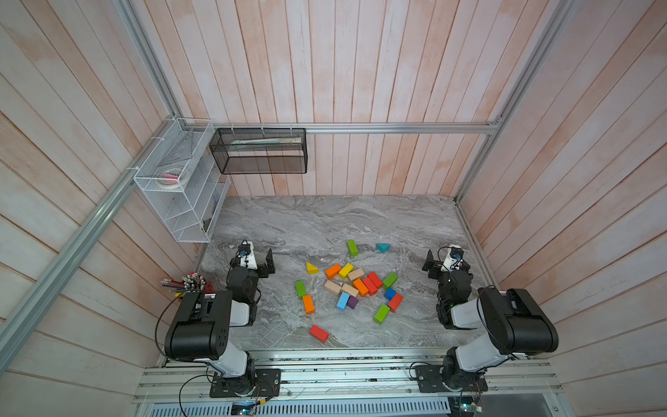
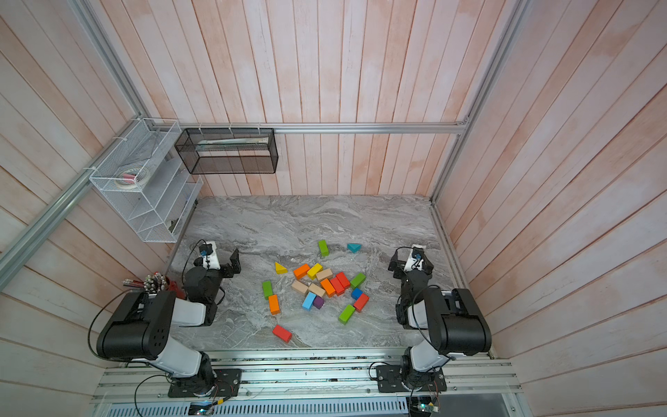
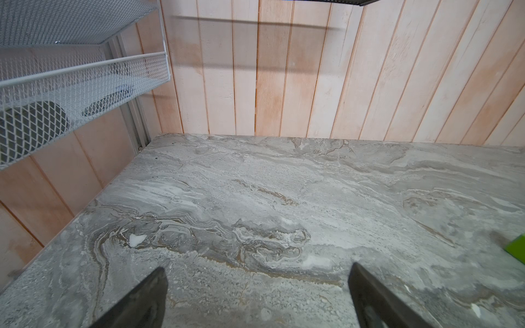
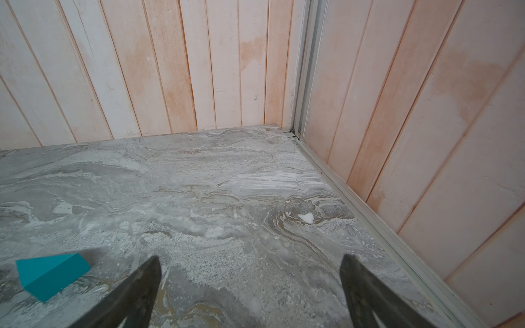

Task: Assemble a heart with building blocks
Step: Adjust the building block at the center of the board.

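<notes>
We're starting: blocks point(image 1: 360, 287) lying loose mid-frame, no heart yet; left gripper point(image 1: 267, 263), right gripper point(image 1: 431, 265) both released, empty; next probably reaching in.

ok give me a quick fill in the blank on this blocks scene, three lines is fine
1. The left gripper and the right gripper both stand ____, holding nothing.
2. The lone brick nearest the metal rail is coloured ____.
3. The bunch of pencils stands beside the ____ arm.

Missing words: open; red; left.
</notes>
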### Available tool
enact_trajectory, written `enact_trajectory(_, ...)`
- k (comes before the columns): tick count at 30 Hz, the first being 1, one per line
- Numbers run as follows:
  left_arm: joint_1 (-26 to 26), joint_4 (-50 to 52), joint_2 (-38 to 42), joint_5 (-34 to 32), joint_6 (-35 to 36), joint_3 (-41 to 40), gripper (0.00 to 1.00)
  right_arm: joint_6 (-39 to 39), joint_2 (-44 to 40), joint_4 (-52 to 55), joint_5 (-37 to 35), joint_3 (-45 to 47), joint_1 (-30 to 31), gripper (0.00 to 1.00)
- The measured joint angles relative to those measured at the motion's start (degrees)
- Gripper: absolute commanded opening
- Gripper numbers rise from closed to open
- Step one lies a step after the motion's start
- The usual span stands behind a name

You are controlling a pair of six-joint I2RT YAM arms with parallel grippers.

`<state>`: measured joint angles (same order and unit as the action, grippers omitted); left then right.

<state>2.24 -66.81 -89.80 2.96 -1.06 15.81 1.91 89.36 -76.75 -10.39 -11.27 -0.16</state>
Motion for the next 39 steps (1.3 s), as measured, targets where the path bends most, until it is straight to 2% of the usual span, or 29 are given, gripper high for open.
enact_trajectory(5,0.0,0.44,1.73,-0.46,-0.04,-0.72,1.0,-0.11,-1.09,0.66,0.0,0.15,0.11,0.98)
enact_trajectory(10,-0.61,6.36,12.33,-2.86,-0.81,-1.33,1.0,-0.57,-12.13,6.12,-1.25,0.35,1.86,0.98)
enact_trajectory(14,-4.31,16.98,20.72,-7.02,-1.81,0.79,1.0,0.9,-23.96,15.93,-1.44,-1.03,3.63,0.98)
enact_trajectory(21,-14.84,40.48,27.78,-13.9,-6.64,9.09,1.0,8.9,-40.3,37.57,-0.63,-5.84,6.86,0.98)
enact_trajectory(27,-22.73,60.54,26.82,-17.05,-13.09,19.87,1.0,17.14,-49.51,53.27,0.72,-8.55,9.7,0.98)
enact_trajectory(31,-26.12,71.34,23.21,-17.16,-15.82,25.7,1.0,21.35,-51.89,62.38,1.81,-10.47,12.79,0.98)
enact_trajectory(35,-28.74,80.0,18.99,-15.15,-18.1,29.88,1.0,24.74,-52.04,70.38,4.28,-12.2,16.65,0.98)
enact_trajectory(39,-29.79,86.23,15.28,-11.74,-19.76,32.48,0.97,26.62,-52.15,76.11,8.22,-12.92,17.9,0.98)
